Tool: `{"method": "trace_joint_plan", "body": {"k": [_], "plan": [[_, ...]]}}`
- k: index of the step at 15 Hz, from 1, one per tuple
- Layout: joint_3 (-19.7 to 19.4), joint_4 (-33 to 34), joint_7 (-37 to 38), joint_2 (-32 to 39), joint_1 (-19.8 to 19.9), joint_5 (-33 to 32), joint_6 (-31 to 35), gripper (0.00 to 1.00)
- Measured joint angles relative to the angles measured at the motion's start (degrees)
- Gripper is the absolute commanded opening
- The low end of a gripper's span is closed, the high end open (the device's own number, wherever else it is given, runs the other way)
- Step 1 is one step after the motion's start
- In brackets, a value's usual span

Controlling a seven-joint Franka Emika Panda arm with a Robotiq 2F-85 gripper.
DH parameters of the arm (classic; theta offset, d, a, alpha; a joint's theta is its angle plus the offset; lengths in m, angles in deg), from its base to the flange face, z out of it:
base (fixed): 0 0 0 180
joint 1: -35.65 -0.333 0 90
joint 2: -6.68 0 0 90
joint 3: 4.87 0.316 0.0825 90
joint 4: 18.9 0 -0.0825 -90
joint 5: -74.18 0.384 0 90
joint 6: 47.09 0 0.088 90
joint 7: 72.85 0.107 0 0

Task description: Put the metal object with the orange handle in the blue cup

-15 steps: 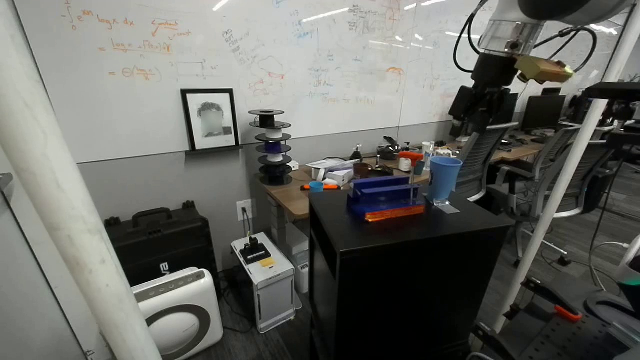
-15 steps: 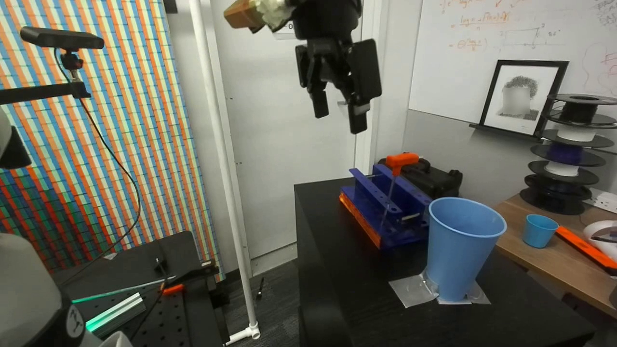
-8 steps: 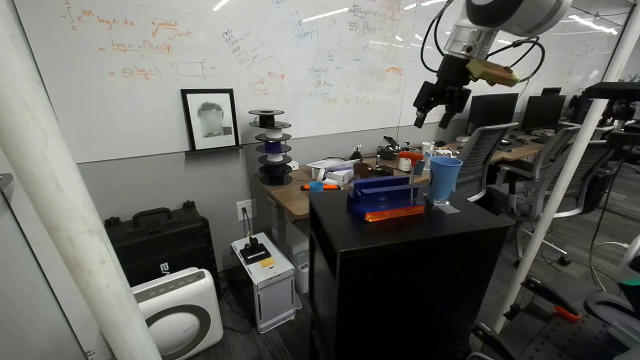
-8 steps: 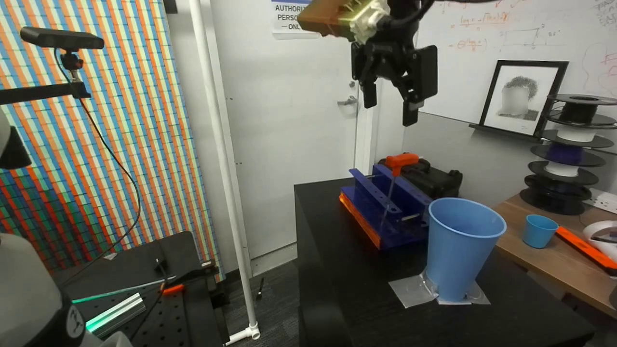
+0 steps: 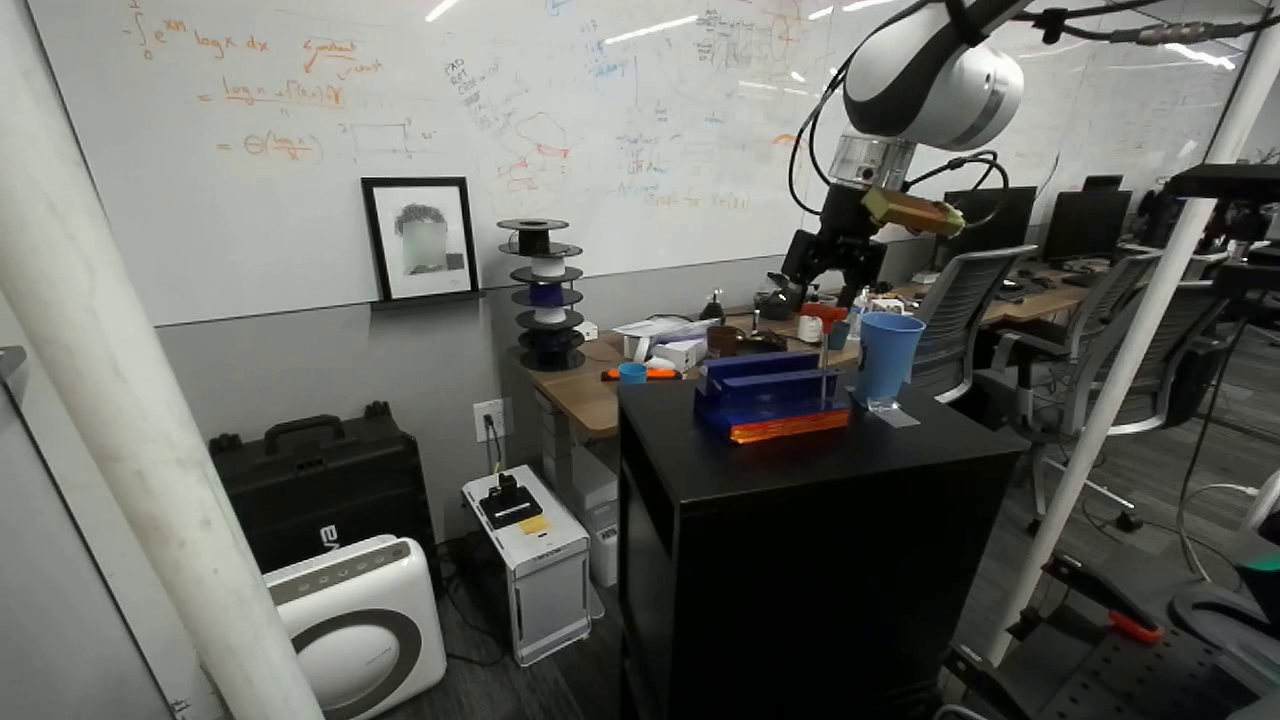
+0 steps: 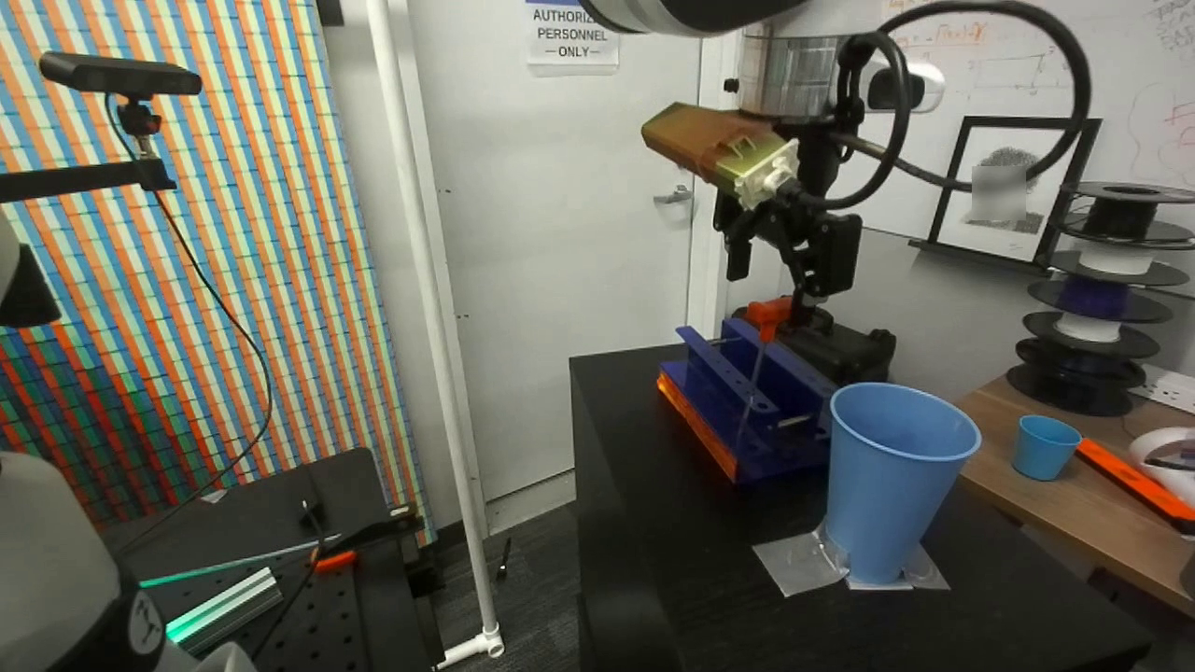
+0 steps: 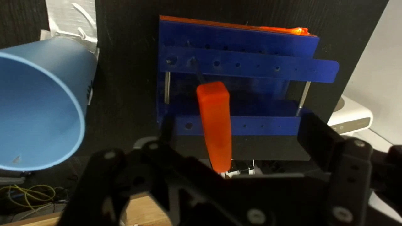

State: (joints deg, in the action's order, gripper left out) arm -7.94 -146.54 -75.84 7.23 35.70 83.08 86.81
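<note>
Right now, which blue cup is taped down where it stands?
The tall light-blue cup on the black cabinet: tape spreads out from its base. The smaller blue cup on the wooden desk shows no tape around it.

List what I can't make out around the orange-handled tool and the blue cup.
Orange handle: in an exterior view, a finger of the gripper covers one end.
Metal shaft: in the wrist view, the blue holder hides part of it.
Blue cup: cut off by the wrist view's left edge.
Dark marking on it: turned too edge-on there to read.
Cup floor: hidden by its wall in both exterior views.
</note>
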Motion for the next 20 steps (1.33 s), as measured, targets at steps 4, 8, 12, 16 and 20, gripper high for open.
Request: {"method": "trace_joint_plan", "body": {"k": [4, 8, 12, 16, 20], "plan": [[0.00, 1.31, 0.00, 3.42, 0.41, 0.00, -2.30, 0.33], [-0.05, 2.01, 0.00, 4.10, 1.38, -0.05, -4.64, 0.09], [-0.10, 3.40, 0.00, 3.98, 2.52, -0.82, -6.90, 0.12], [0.05, 5.19, -0.25, 3.10, 2.52, -1.83, -9.66, 0.12], [0.59, 7.29, -1.07, 0.60, 2.18, -2.57, -13.57, 0.13]]}}
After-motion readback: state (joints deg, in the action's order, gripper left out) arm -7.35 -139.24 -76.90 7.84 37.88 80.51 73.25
